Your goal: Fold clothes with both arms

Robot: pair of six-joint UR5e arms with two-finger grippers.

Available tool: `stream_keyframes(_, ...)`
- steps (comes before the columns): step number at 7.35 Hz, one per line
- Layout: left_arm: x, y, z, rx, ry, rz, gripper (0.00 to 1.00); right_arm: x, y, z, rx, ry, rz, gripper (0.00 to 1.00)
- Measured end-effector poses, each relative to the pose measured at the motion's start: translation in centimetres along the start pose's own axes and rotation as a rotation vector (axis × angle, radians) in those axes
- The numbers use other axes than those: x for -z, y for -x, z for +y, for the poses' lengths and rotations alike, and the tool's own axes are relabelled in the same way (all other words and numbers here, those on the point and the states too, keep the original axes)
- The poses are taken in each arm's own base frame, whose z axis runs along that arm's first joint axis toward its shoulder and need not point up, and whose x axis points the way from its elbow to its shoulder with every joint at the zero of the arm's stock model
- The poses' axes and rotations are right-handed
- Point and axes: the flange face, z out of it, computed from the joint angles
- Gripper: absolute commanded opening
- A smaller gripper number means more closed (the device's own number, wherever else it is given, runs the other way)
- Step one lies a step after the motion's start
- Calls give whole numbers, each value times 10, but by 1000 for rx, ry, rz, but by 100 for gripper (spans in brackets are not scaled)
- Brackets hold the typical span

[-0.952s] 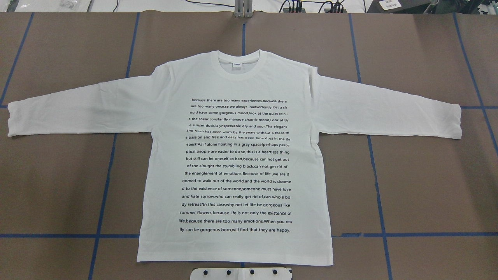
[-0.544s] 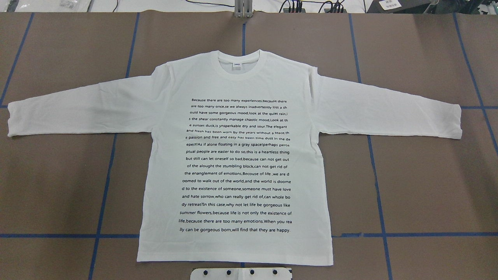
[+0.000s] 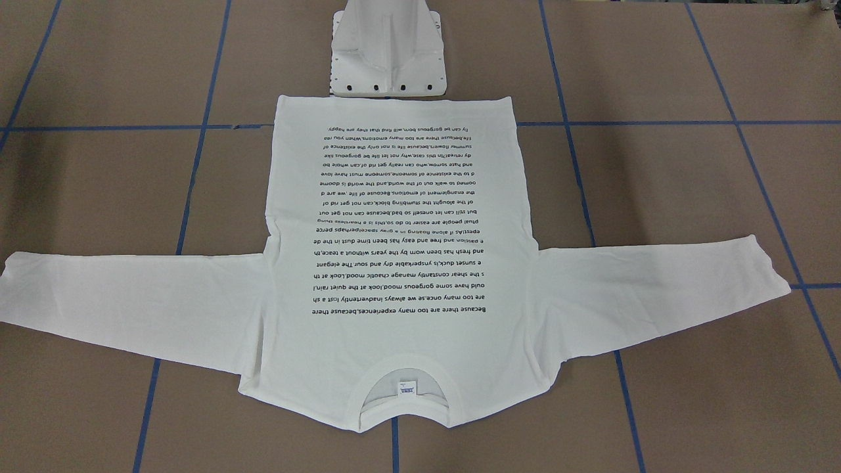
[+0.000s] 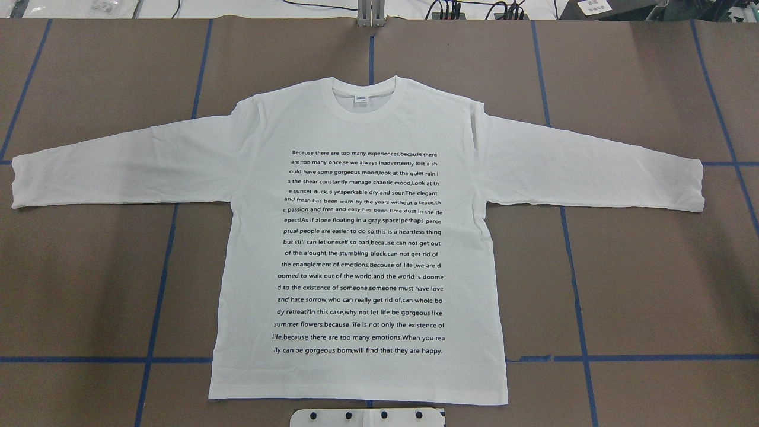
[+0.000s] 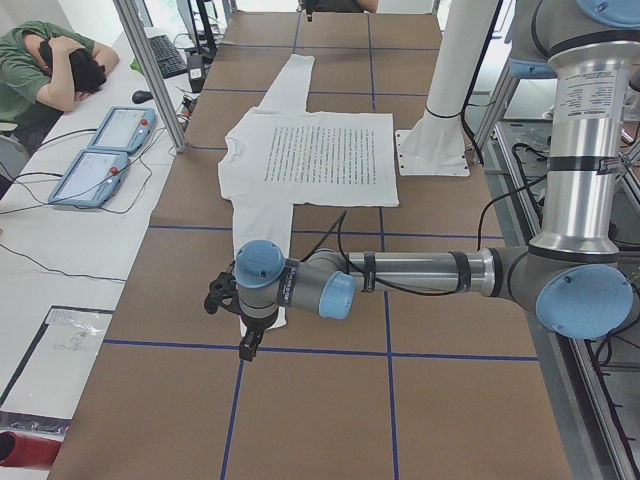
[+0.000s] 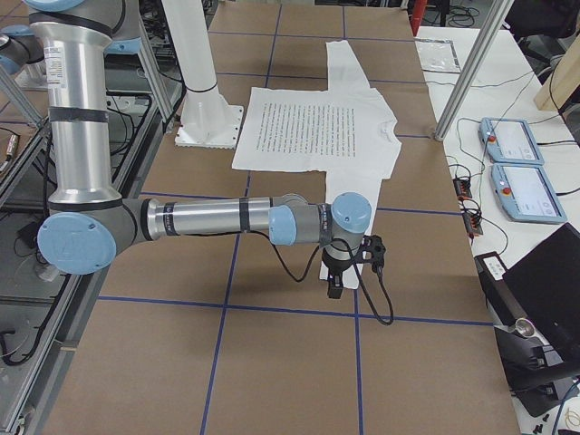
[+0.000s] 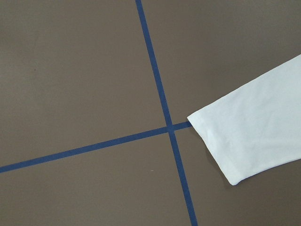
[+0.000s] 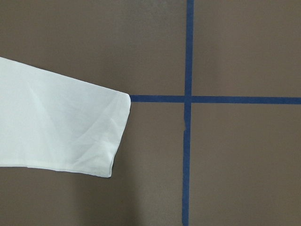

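White long-sleeved T-shirt [image 4: 362,237] flat on bench [image 4: 652,284], print up, sleeves spread, left fingers [image 5: 247,346] and right fingers [image 6: 333,288] near the cuffs, opening impossible to tell.

T-shirt [image 5: 320,155] is spread flat on the bench [image 5: 300,410], print up, left gripper [image 5: 247,350] hanging right by its near cuff.

T-shirt [image 4: 356,136] matt white cloth; table [image 4: 652,284] matt paper.

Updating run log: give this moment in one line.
T-shirt: unfolded | left arm: near left cuff | right arm: near right cuff | fingers: unclear
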Motion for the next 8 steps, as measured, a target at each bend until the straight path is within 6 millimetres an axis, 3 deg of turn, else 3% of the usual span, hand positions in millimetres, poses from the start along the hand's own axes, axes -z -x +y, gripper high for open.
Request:
stream_keyframes(3, 1, -1, 2, -32, -40, -1, 100, -47, 3, -16, 50, -50, -24, 100)
stream_keyframes(8, 6, -9, -8, 78, -58, 3, 100, -88, 43, -49, 112, -16, -31, 100)
